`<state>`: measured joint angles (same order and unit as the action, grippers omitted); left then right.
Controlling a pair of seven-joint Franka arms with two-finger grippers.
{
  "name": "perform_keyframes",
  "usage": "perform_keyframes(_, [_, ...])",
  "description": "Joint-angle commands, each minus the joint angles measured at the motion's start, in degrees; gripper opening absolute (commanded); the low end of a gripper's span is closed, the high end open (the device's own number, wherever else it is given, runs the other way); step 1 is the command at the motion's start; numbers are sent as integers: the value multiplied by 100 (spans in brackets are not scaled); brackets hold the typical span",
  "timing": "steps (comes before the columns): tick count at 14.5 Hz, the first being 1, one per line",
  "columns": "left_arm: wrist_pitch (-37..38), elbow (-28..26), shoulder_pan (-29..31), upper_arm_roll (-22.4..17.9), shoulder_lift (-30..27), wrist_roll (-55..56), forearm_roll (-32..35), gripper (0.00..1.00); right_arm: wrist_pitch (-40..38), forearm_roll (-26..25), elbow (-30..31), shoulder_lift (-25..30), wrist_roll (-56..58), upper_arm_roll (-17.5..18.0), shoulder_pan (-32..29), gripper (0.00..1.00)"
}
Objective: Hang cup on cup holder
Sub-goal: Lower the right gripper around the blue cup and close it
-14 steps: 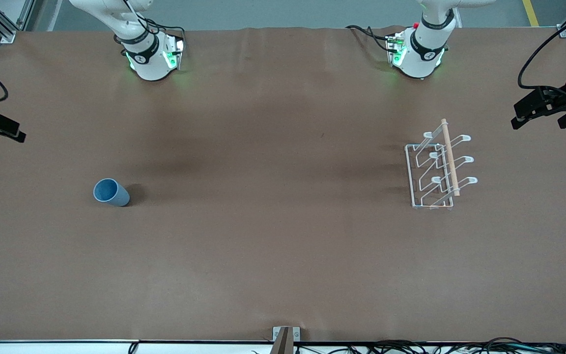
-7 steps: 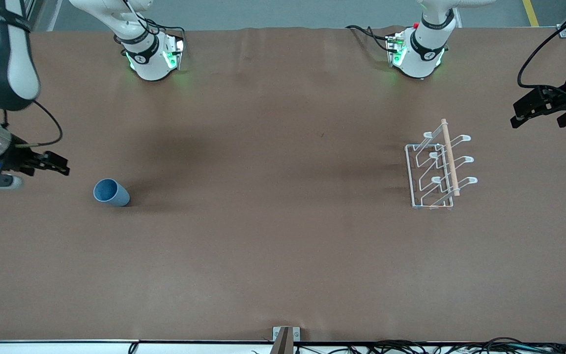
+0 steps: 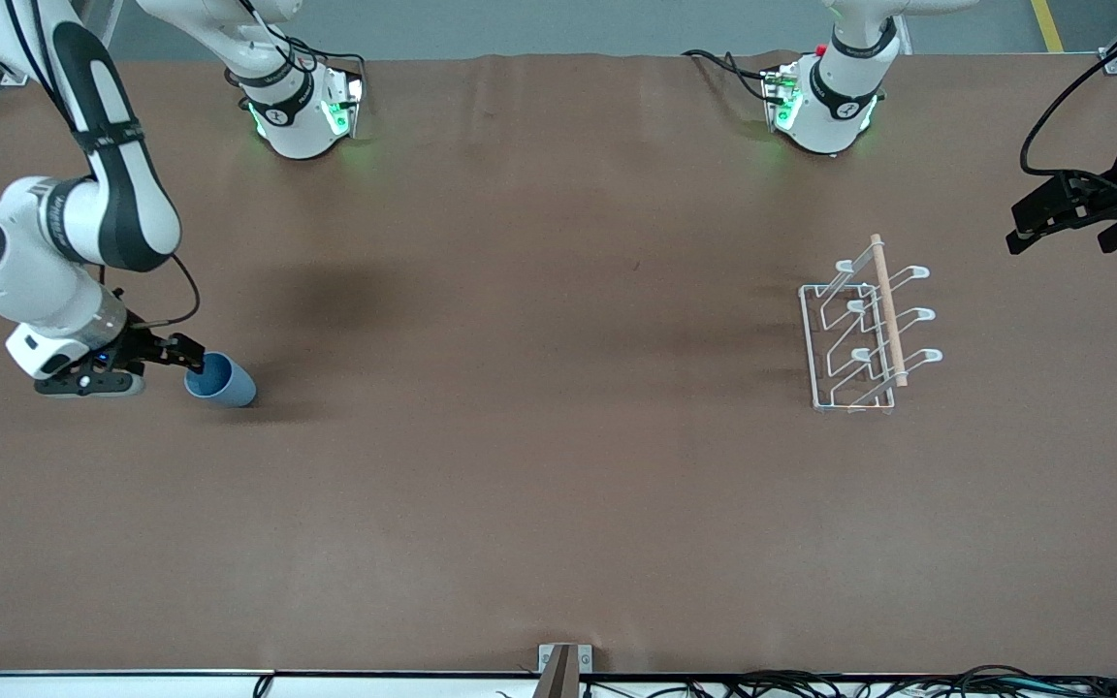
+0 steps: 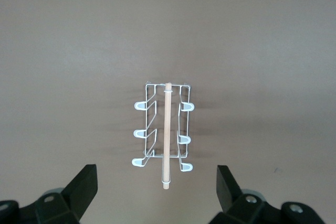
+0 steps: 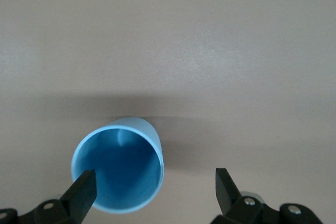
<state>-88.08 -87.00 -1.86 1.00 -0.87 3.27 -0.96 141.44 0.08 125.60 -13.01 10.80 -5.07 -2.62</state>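
Observation:
The light-blue cup sits on the brown table toward the right arm's end; the right wrist view looks into its darker blue mouth. My right gripper is open right beside the cup. In the right wrist view one fingertip overlaps the cup's rim and the other stands well clear, so the cup is off-centre between them. The white wire cup holder with its wooden rod stands toward the left arm's end. My left gripper waits open and empty by that end, with the holder in its wrist view.
The arms' bases stand along the table's edge farthest from the front camera. A metal bracket and cables sit at the edge nearest the front camera. Bare brown table lies between cup and holder.
My right arm has swung in from the table's end and brought its open gripper up to the cup. The cup, the holder and the left arm have not moved.

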Motion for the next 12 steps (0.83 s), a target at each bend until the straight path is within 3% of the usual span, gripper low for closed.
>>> perform_keyframes(1, [81, 104, 1, -12, 43, -72, 16, 100, 191, -52, 17, -219, 237, 14, -28, 100])
perform_keyframes(5, [81, 104, -7, -3, 43, -72, 16, 100, 226, -43, -18, -500, 229, 14, -19, 100])
perform_keyframes(6, [81, 104, -7, -3, 43, -72, 16, 100, 226, -9, -27, -518, 229, 23, -10, 94])
perform_keyframes(10, [90, 113, -16, 23, 43, -72, 16, 100, 217, 27, -71, -597, 212, 23, -36, 38])
perform_keyframes(12, [90, 121, -7, 23, 34, -90, 16, 100, 217, 131, -123, -632, 177, 32, -54, 5])
